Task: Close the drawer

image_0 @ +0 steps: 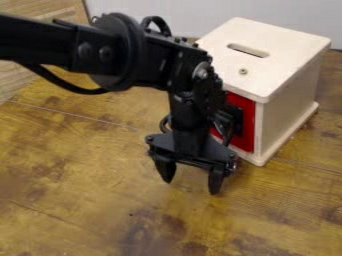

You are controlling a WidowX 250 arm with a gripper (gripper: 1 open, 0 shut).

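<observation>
The bench is worn wood, yellow-brown with dark stains and scuffs, its grain running across the view. A cream-white cabinet with a slot in its top stands on it at the far right, close to the bench's right side. The red drawer sits in the cabinet's front face, off the bench itself. A paler strip of surface shows at the upper left corner.

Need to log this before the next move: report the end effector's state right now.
End effector: open, fingers spread and pointing down at the wooden table, holding nothing, in front of the red drawer.
</observation>
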